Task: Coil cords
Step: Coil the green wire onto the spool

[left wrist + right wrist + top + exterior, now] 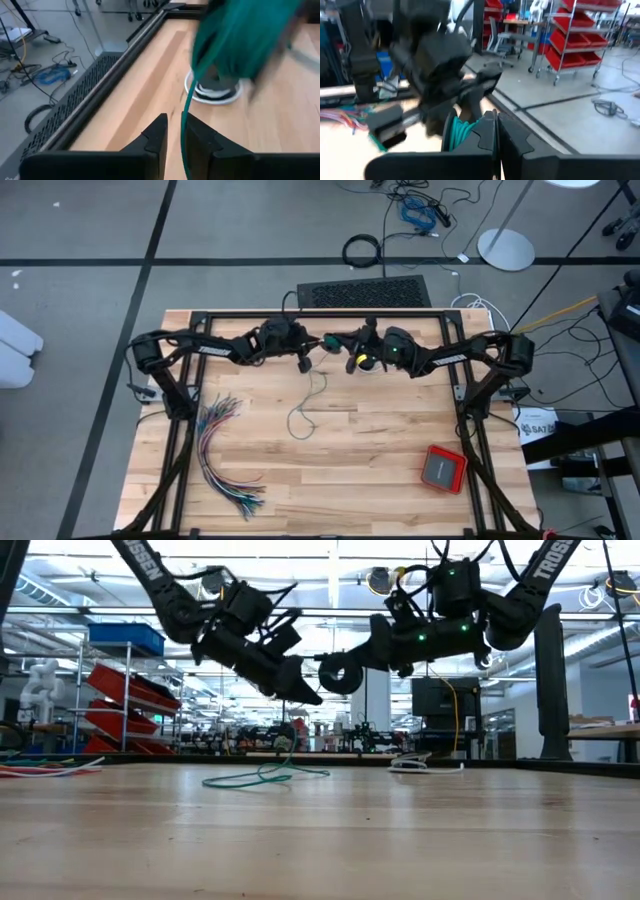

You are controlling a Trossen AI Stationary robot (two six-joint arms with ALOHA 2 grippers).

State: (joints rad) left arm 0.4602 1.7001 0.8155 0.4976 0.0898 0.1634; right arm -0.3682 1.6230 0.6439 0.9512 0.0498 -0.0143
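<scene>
Half the teal-green cord (305, 408) lies loose mid-table; the rest is wound in my right gripper (495, 122), clamped on it near the far edge. My left gripper (175, 132) is barely parted around the strand. Next, I'd judge, another wrap.

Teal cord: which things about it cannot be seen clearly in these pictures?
- Teal cord, left wrist view: its coil is blurred, so turns cannot be counted.
- Right wrist view: the right pincer and the other arm cover most of the coil.
- High view: the strand lying on the table is too thin to follow.
</scene>
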